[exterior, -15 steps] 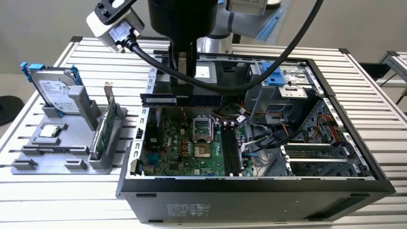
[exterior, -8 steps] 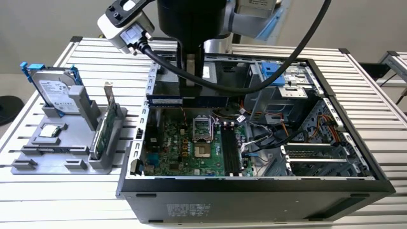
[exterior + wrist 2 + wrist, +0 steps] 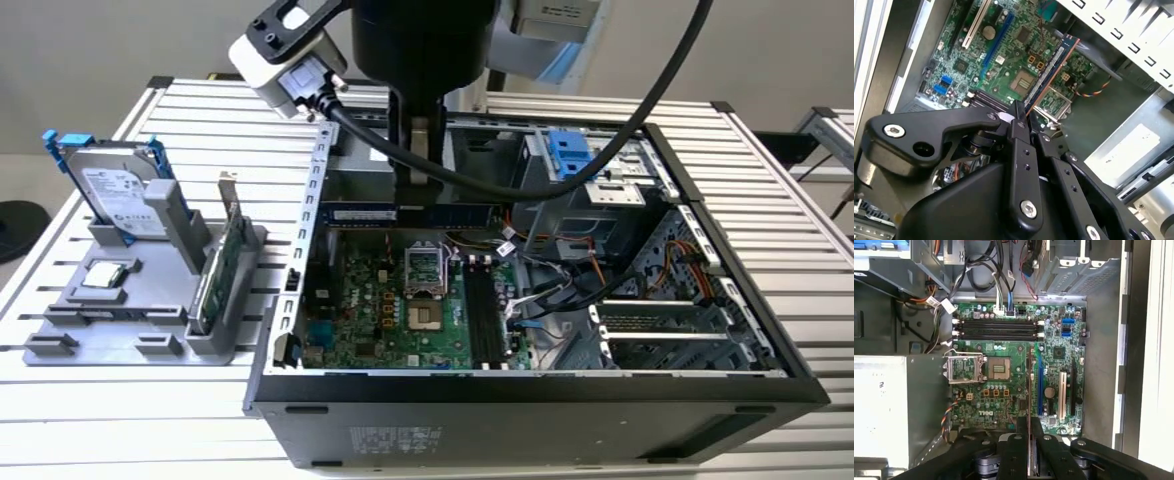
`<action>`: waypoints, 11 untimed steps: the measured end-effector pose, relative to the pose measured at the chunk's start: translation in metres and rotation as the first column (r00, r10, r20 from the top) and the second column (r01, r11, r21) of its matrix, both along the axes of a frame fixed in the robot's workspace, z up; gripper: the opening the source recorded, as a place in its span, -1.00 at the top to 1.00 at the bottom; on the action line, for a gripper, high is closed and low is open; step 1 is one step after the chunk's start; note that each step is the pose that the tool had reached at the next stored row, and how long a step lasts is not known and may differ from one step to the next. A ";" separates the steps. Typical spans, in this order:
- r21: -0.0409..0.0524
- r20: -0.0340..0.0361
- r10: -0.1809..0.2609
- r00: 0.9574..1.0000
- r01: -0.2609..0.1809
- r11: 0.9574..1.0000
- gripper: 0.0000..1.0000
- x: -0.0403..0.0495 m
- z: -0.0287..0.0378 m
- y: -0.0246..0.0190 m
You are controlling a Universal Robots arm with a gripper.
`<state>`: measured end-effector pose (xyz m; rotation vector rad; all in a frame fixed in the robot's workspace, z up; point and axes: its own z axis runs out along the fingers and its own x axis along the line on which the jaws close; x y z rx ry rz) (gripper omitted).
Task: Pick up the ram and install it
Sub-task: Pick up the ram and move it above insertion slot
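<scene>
Risk, angle: ram lies crosswise to the slots in the exterior view; in the first wrist view its thin edge also runs square to them; pushed down like this it wd likely hit the slot walls, not seat.
Risk, grip: claw pinches only the stick's thin faces; in the second wrist view a long free length juts past the fingertips; a knock there cd twist it in the pads or crack it.
Risk, socket: bare CPU socket sits on the board right below the ram; a low pass cd damage it.
Risk, snag: cables lie just beside the slots, toward the exterior view's right; cd catch a stick end.
Claw: clamped on the ram approx mid-length per the exterior view; jaws nearly together, only the stick's thickness between; touches nothing else.
Ram, place: in the air inside the case, upper centre of the exterior view; above the board, apart from the slots; not seated.
Slots: both look empty in the first wrist view.
</scene>
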<state>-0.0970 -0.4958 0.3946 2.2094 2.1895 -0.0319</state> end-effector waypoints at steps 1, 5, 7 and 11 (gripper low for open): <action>0.000 0.000 0.000 1.000 0.000 1.000 1.00 0.0012 -0.0003 0.0000; -0.001 0.000 0.000 1.000 0.000 1.000 1.00 0.0065 -0.0016 0.0001; -0.001 0.000 0.000 1.000 0.000 1.000 1.00 0.0092 -0.0023 0.0002; -0.002 0.000 0.001 1.000 -0.001 1.000 1.00 0.0138 -0.0037 0.0003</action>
